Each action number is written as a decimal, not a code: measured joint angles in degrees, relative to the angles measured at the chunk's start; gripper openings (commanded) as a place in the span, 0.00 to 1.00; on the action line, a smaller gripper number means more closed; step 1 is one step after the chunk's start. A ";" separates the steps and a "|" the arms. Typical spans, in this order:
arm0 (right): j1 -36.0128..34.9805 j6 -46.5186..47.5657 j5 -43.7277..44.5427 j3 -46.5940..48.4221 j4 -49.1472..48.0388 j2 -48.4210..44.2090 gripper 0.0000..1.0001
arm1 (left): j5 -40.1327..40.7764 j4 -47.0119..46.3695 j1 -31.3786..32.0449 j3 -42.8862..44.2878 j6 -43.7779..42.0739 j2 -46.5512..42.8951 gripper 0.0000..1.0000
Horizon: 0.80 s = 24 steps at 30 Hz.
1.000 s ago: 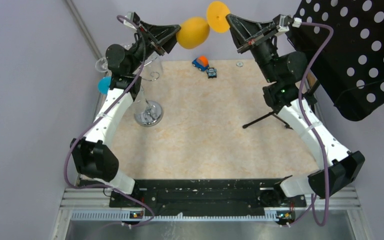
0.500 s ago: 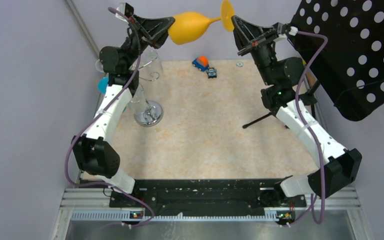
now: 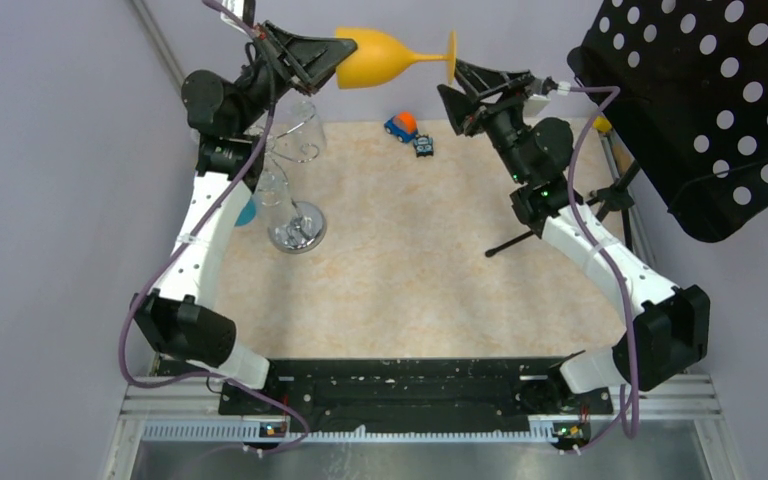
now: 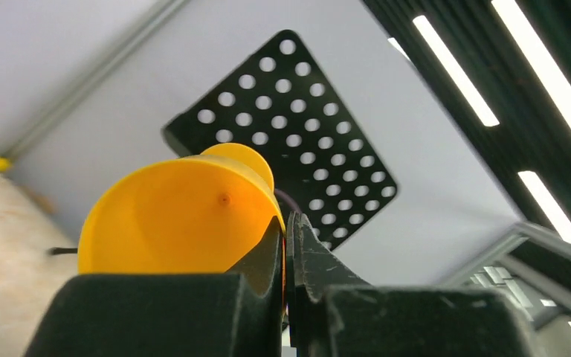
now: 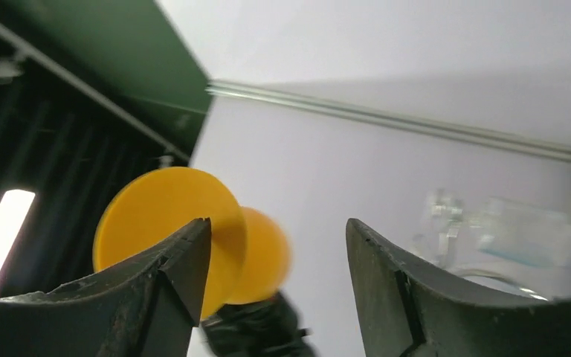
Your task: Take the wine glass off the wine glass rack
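Status: the orange plastic wine glass point(image 3: 375, 58) is off the shiny chrome wire wine glass rack point(image 3: 298, 232). It hangs in the air over the far edge of the beige desk point(image 3: 410, 290), lying horizontal. The bowl points left and the round foot points right. It is well apart from the rack, which stands on the far-left part of the desk.

Left pincer point(image 3: 338, 50): clamped shut on the bowl's rim. The left wrist view shows both fingers pinched on the thin orange wall.

Right pincer point(image 3: 452, 85): jaws wide, holding nothing. In the right wrist view the foot disc sits just behind one finger and is not clamped. I can't tell whether it touches.

The rack carries clear glasses point(image 3: 305, 128) hung upside down on its hooks.

Progress: I'd call the removal itself done. What's left, if anything, is parking the glass, probably upright on the bare middle of the desk, clear of the small blue-and-orange toy car point(image 3: 401, 126) at the far edge.

Risk: it's a single rim pinch on a long horizontal glass, so it could pivot in the grip.
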State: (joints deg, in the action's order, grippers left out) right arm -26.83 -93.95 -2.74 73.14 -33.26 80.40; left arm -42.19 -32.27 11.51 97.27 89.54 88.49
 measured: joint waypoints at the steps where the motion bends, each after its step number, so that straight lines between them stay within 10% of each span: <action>1: 0.00 1.99 0.39 -0.42 2.01 0.00 0.69 | -0.11 3.39 0.04 0.94 -3.76 -0.50 0.00; 24: -9.07 58.49 15.58 -3.41 32.28 -0.61 0.55 | 26.75 62.49 14.03 21.53 -63.76 7.15 0.00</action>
State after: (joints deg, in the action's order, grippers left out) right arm -35.90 -35.46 12.84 69.73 -0.97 79.79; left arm -15.44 30.22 25.54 118.80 25.78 95.64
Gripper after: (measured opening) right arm 0.535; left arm 0.020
